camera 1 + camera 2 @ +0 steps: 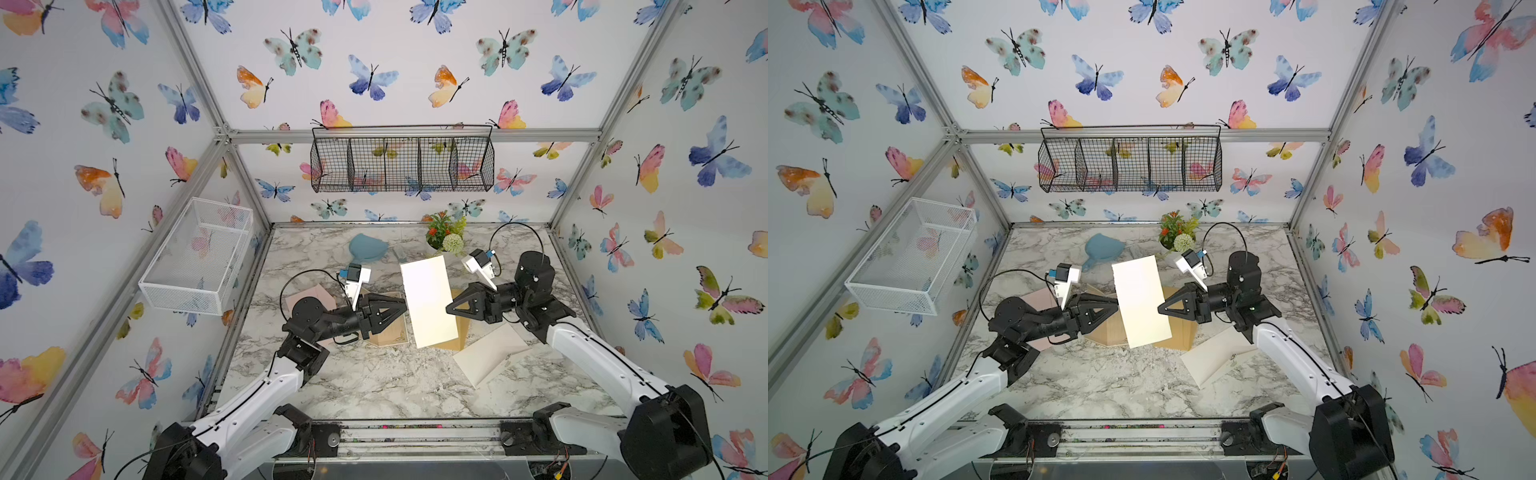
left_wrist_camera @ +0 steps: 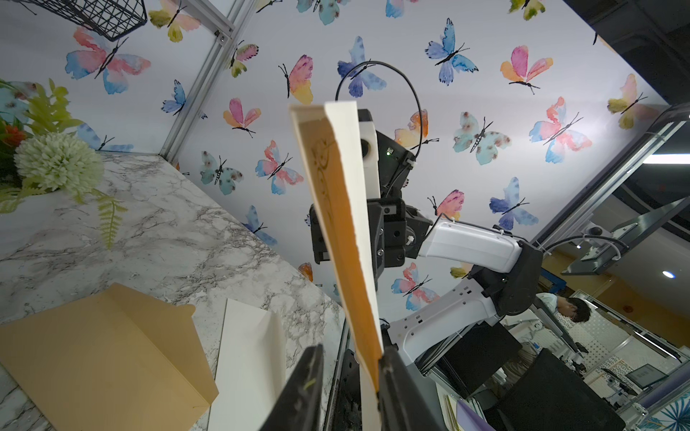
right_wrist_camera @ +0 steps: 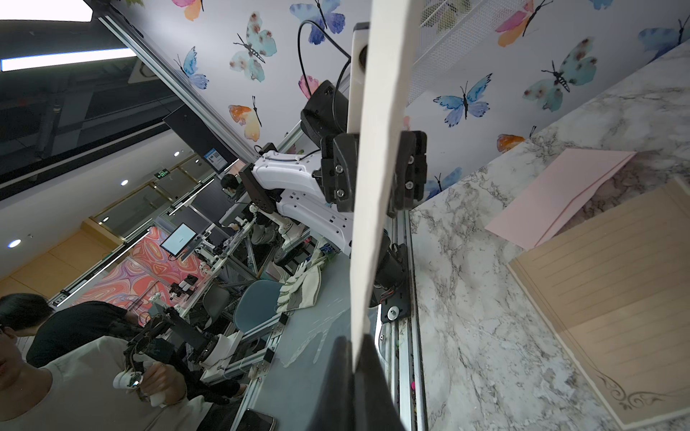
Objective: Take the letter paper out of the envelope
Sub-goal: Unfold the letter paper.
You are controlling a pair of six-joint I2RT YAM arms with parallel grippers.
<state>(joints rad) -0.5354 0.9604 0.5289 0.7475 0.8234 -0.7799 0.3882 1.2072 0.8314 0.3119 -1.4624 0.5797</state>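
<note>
Two grippers meet over the middle of the table (image 1: 374, 386), one at each long edge of the paper (image 1: 428, 301), which hangs in the air above the table and touches nothing but them. From above we see a long white rectangle, brightly lit. In the left wrist view a tan face with a dark scroll print, turned toward the table, runs beside a white one. We cannot tell whether that is one folded sheet or two layers.

The right gripper (image 1: 448, 309) pinches its edge, jaws closed on the paper. The left gripper (image 1: 405, 308) stands narrowly parted astride the opposite edge: one finger (image 2: 395, 392) lies against the paper and the other stands off it with a gap.

On the table below lie a lined sheet (image 1: 388, 334), a tan envelope (image 1: 460, 337) and, toward the table's right edge, a white envelope (image 1: 490, 353) with its flap open. A pink envelope (image 1: 309, 295) lies toward the left edge. Bare marble runs from these to the table's front edge, and flowers (image 1: 446, 232) stand at its back edge.

The paper covers part of the lined sheet and the tan envelope. The left arm covers much of the pink envelope. Both wrist views cut the paper off.
</note>
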